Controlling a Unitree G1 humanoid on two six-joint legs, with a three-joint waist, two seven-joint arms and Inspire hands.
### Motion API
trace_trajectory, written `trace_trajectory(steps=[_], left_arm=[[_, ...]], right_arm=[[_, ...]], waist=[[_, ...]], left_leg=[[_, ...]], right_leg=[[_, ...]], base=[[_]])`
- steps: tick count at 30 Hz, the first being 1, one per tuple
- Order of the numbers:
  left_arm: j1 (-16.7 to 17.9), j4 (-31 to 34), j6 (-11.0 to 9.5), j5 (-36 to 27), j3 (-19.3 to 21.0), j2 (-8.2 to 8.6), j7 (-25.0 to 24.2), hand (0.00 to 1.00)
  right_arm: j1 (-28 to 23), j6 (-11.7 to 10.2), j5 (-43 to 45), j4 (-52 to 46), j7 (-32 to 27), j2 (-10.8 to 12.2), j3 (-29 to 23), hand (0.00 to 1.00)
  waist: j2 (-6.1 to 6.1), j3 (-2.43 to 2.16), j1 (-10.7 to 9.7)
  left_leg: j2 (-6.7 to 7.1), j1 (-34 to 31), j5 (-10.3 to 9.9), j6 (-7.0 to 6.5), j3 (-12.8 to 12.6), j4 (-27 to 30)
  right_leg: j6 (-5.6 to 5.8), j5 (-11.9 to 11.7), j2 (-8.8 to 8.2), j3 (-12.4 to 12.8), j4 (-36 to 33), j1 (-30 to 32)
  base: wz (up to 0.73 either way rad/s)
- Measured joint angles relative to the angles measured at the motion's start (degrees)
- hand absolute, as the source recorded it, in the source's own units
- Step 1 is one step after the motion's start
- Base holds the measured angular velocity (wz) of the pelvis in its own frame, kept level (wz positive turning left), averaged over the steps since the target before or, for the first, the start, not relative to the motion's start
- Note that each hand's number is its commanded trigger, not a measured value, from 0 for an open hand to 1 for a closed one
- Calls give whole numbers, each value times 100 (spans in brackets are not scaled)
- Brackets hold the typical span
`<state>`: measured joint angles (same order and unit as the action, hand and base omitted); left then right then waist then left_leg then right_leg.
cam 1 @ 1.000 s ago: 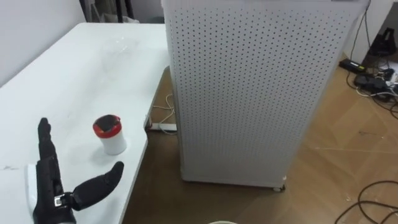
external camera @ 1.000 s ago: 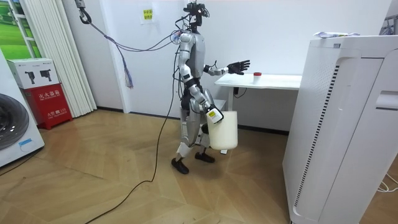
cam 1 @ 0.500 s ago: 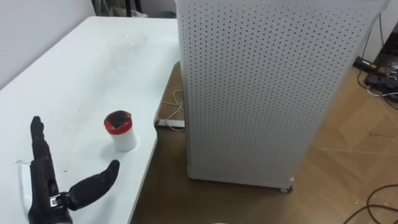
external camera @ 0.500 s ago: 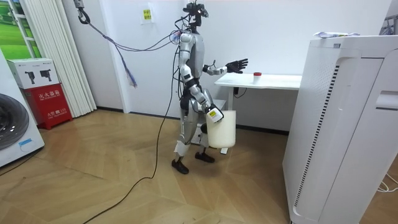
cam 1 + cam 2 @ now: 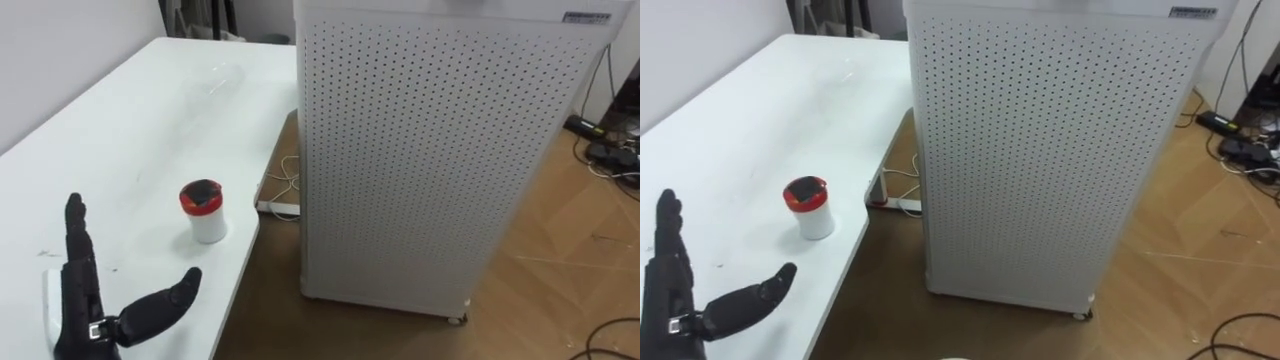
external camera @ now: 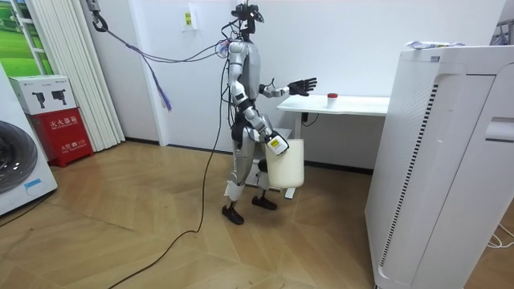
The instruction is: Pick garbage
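Hovering over the table's (image 5: pixel 120 130) near edge with the left hand (image 5: pixel 85 310), fingers straight, thumb splayed, empty: seemingly readied to wrap the red-lidded cup (image 5: pixel 204 210) standing ahead by the right edge. Carrying a white bin (image 6: pixel 286 164) low at the right hand (image 6: pixel 271 142), grip unreadable, probably to receive it

White table (image 5: pixel 120 130), tall perforated white cabinet (image 5: pixel 440 150) beside it, washing machine (image 6: pixel 16 172), wooden floor (image 5: pixel 560 290)

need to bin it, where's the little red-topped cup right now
In the left eye view the cup stands on the white table near its right edge, just beyond the open left robot hand and left of the perforated cabinet.
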<state>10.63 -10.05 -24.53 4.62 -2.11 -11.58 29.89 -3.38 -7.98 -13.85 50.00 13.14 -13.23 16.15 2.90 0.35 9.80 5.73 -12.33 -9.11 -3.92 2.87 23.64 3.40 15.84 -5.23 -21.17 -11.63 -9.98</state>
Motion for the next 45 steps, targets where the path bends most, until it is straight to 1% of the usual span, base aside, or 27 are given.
trace_trajectory(steps=[3,5,7,11,13,17,19,21,24,27,30,33,34,36,37,39,41,45], left_arm=[[-2,0,0,-3,-108,-1,-34,0],[-2,-4,0,-24,-172,-3,-32,0],[-2,-23,0,-71,-259,-5,-22,0],[-5,-102,0,-77,-342,-4,-26,0],[-6,-220,6,-81,-375,-4,-34,0],[-15,-382,139,-271,-390,-2,-176,0],[-15,-425,175,-284,-389,-3,-203,0],[-17,-465,199,-286,-386,-3,-237,0],[-44,-464,215,-286,-380,-4,-322,0],[-141,-464,224,-286,-374,-3,-386,0],[-224,-464,225,-285,-371,-3,-413,0],[-252,-464,225,-284,-361,-3,-412,0],[-252,-463,225,-284,-359,-3,-411,0],[-254,-463,229,-287,-359,-3,-409,0],[-263,-463,234,-286,-361,-2,-404,0],[-329,-463,236,-284,-361,9,-380,0],[-457,-464,236,-282,-353,11,-249,0],[-622,-483,235,-283,-289,9,-26,0]], right_arm=[[0,-1,31,-50,2,-1,2,100],[0,-1,30,-51,2,-2,3,100],[-1,-1,32,-51,1,-5,2,100],[-13,-1,40,-67,1,-1,13,100],[-30,0,51,-71,-1,1,17,100],[-54,2,89,-71,-33,15,17,100],[-78,7,92,-71,-52,15,17,100],[-91,9,96,-71,-63,15,17,100],[-140,10,119,-71,-64,14,16,100],[-141,10,120,-71,-64,14,15,100],[-148,9,178,-71,-64,13,5,100],[-216,9,178,-75,-94,10,-14,100],[-242,9,179,-80,-107,6,-22,100],[-247,10,184,-84,-115,4,-22,100],[-247,11,185,-99,-120,0,-23,100],[-247,11,196,-129,-121,-14,-30,100],[-247,11,199,-129,-119,-28,-50,100],[-248,33,199,-129,-117,-30,-50,100]], waist=[[-27,29,-14],[-58,57,-30],[-70,65,-53],[-61,58,-90],[-64,52,-157],[-61,41,-228],[-57,39,-254],[-54,37,-298],[-51,33,-309],[-70,40,-308],[-111,62,-327],[-152,53,-330],[-170,44,-333],[-197,53,-340],[-223,40,-355],[-251,31,-366],[-271,20,-363],[-280,23,-364]], left_leg=[[-6,-5,42,15,53,-16],[-8,-6,84,22,68,-39],[-8,-5,123,19,68,-87],[-8,-1,220,25,67,-205],[-8,3,229,25,71,-207],[-15,8,237,27,71,-210],[-17,9,238,26,69,-209],[-18,9,239,25,68,-209],[-27,11,239,25,57,-203],[-39,23,239,25,43,-204],[-88,44,239,25,18,-209],[-103,107,241,27,-26,-246],[-108,133,244,32,-48,-265],[-107,198,249,41,-101,-301],[-107,205,248,43,-107,-303],[-113,211,254,51,-107,-311],[-118,224,261,59,-108,-326],[-117,249,268,67,-108,-359]], right_leg=[[-18,-26,35,0,7,0],[-31,-34,43,-11,8,4],[-45,-42,41,-10,9,24],[-64,-67,36,-2,4,79],[-66,-68,36,-4,-4,78],[-67,-69,38,1,-7,76],[-67,-69,37,3,-9,75],[-67,-69,37,4,-9,75],[-70,-71,41,25,-9,76],[-74,-74,44,54,-12,75],[-78,-80,44,78,-8,76],[-78,-80,43,134,-7,49],[-81,-82,43,158,-7,41],[-92,-88,45,216,-4,12],[-94,-89,50,225,-4,10],[-100,-93,58,233,-1,9],[-103,-95,60,229,-6,8],[-104,-95,57,226,-5,0]], base=[[7],[4],[0],[0],[0],[0],[0],[0],[-1],[-3],[-5],[-9],[-13],[-13],[-7],[0],[0],[0]])
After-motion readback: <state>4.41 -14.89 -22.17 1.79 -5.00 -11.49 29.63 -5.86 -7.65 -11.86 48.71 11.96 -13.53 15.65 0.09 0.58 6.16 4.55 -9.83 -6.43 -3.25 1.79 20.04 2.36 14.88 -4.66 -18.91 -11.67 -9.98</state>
